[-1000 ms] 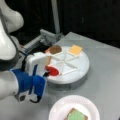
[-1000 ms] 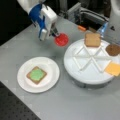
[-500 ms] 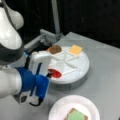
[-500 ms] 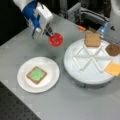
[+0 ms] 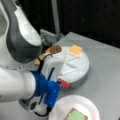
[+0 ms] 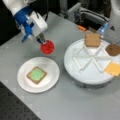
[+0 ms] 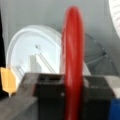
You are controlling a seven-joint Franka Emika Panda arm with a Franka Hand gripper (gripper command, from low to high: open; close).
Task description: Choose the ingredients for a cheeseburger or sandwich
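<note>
My gripper [image 6: 42, 42] is shut on the red disc [image 6: 47, 47] and holds it above the grey table, between the divided tray and the paper plate. The wrist view shows that red disc [image 7: 72, 57] edge-on between the fingers. In a front view the arm covers most of the gripper [image 5: 59, 80], and only part of the red disc [image 5: 64, 84] shows. The sandwich [image 6: 36, 74], a toast square with a green leaf on top, lies on the paper plate [image 6: 51, 65]. A toast square [image 6: 92, 39], a dark brown disc [image 6: 113, 49] and a yellow square [image 6: 113, 68] lie in the tray.
The white divided tray [image 6: 85, 75] stands at a front view's right. A small orange piece [image 6: 81, 28] lies behind it near the grey equipment. In a front view the paper plate [image 5: 82, 102] is at the bottom, below the tray [image 5: 81, 67].
The gripper has carried the red disc away from the divided tray, leftward, closer to the paper plate. Everything else is as it was.
</note>
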